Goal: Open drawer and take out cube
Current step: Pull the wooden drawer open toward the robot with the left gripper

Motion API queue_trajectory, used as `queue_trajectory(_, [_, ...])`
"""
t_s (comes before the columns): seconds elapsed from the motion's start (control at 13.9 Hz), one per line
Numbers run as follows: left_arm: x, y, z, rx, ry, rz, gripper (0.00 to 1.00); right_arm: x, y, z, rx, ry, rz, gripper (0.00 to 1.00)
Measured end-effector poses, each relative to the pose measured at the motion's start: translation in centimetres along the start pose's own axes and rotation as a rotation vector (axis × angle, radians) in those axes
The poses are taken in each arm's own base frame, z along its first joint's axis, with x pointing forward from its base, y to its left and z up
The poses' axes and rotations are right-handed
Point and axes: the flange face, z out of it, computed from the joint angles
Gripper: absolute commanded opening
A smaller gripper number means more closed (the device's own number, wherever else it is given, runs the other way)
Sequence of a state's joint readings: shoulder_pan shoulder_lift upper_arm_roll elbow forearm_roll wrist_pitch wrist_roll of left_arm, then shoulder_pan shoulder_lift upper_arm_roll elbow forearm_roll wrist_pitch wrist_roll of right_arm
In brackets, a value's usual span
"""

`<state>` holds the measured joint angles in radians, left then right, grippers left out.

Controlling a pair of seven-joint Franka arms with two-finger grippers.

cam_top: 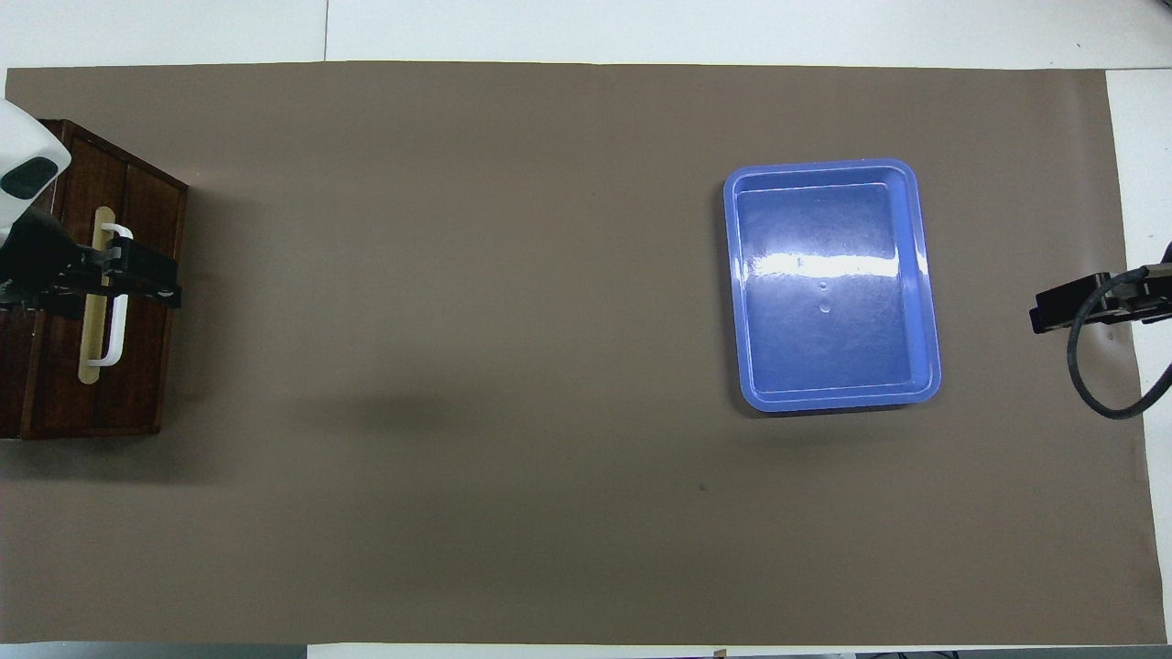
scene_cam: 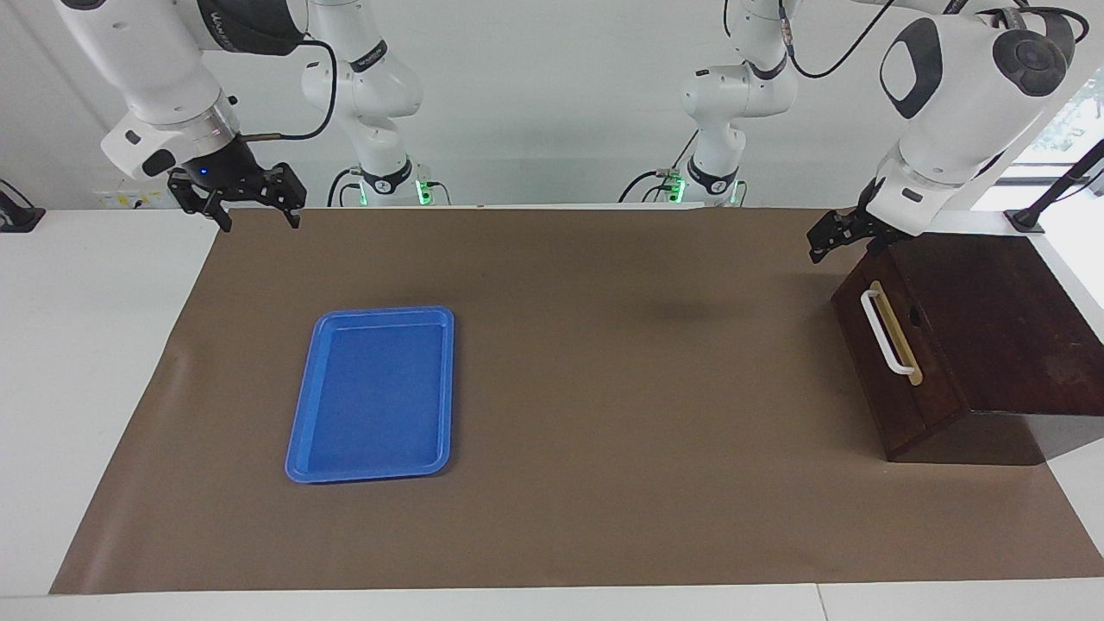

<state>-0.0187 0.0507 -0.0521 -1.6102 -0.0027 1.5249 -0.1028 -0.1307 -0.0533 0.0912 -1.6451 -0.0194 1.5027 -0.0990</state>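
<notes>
The drawer (scene_cam: 897, 392) sits shut in a dark wooden box (scene_cam: 992, 319) at the left arm's end of the table. Its white bar handle (scene_cam: 885, 335) on a tan strip faces the table's middle. The cube is hidden. My left gripper (scene_cam: 841, 246) hangs open and holds nothing, raised above the middle of the box's drawer front. In the overhead view this left gripper (cam_top: 146, 279) covers part of the handle (cam_top: 117, 339) and the drawer front (cam_top: 137, 384). My right gripper (scene_cam: 259, 220) waits open and raised over the right arm's end of the table, and shows at the overhead view's edge (cam_top: 1044, 316).
A flat blue tray (scene_cam: 371, 315) lies with nothing in it on the brown mat toward the right arm's end, seen from above as well (cam_top: 824, 167). The mat (scene_cam: 604, 388) covers most of the white table.
</notes>
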Motion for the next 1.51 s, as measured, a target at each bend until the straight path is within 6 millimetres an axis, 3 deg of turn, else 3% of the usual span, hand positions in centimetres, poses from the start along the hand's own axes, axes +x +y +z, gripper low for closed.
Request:
queue_trajectory(0.65, [-0.8,0.1,-1.7,-0.003,0.044,-0.003,1.00,0.0,0.0,0.0,0.000,0.000,0.000,1.00])
queue_trajectory(0.86, [-0.4,0.7,-0.9,0.002,0.070,0.006,1.00,0.0,0.0,0.0,0.000,0.000,0.000,1.00])
queue_trajectory(1.08, [0.2,1.1,2.3,0.086,0.128,0.036,1.00,0.0,0.0,0.0,0.000,0.000,0.000,1.00])
queue_trajectory(1.22, [0.6,0.7,5.4,0.177,0.157,0.068,1.00,0.0,0.0,0.0,0.000,0.000,0.000,1.00])
queue_trajectory(1.51, [2.4,-0.3,9.9,0.327,0.209,0.147,1.00,0.0,0.0,0.0,0.000,0.000,-0.001,1.00])
